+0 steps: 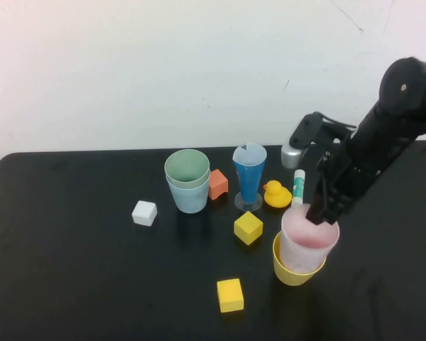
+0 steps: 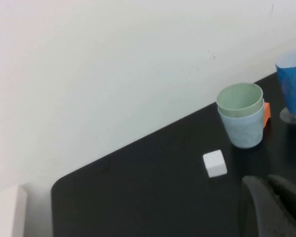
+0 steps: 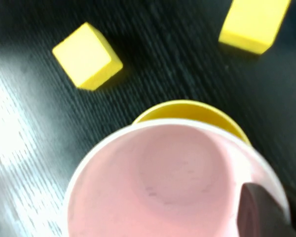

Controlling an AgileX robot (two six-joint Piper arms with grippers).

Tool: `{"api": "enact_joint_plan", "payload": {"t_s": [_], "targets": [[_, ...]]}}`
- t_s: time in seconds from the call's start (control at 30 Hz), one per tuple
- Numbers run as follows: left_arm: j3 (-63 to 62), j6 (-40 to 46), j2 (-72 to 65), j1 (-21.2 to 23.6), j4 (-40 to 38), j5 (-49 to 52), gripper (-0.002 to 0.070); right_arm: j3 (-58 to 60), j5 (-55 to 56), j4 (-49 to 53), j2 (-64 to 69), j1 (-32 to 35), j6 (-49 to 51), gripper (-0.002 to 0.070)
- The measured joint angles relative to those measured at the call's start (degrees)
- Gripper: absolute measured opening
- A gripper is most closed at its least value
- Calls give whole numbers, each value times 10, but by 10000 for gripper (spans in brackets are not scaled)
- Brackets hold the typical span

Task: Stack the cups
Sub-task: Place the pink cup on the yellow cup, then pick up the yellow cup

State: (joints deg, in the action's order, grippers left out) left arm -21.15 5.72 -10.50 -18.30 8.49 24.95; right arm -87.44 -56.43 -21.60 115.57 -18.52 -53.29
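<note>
gripping pink cup (image 1: 309, 240) rim, right gripper (image 1: 319, 213) jaws clamped; cup sat tilted in yellow cup (image 1: 292, 271), could tip on release. left gripper (image 2: 276, 207) parked near-left, jaws together.

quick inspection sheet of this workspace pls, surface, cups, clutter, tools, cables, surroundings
surface: black table, no spills seen
job's things: green cup nested in blue cup; pink cup sits in yellow cup
clutter: white block, orange block, two yellow blocks, duck, blue cone glass, glue stick
tools: right tool shut on the pink cup's rim; left tool shut, parked off to the left, holding nothing
cables: nothing seen
surroundings: plain white wall
</note>
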Motion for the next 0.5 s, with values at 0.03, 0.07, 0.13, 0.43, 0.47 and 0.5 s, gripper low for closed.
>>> {"api": "enact_joint_plan", "payload": {"t_s": [0.03, 0.07, 0.13, 0.43, 0.47, 0.5], "targets": [[7, -3, 3, 0, 0, -13, 0, 0, -1, 0, 5, 0, -1, 48], [11, -4, 4, 0, 0, -22, 0, 0, -3, 0, 8, 0, -2, 62], [16, -7, 5, 0, 0, -40, 0, 0, -3, -1, 15, 0, -8, 109], [23, -16, 12, 0, 0, -53, 0, 0, 57, -18, 48, 0, -15, 340], [23, -17, 12, 0, 0, -53, 0, 0, 64, -23, 54, 0, -15, 346], [23, -18, 12, 0, 0, -53, 0, 0, 69, -30, 63, 0, -15, 350]]}}
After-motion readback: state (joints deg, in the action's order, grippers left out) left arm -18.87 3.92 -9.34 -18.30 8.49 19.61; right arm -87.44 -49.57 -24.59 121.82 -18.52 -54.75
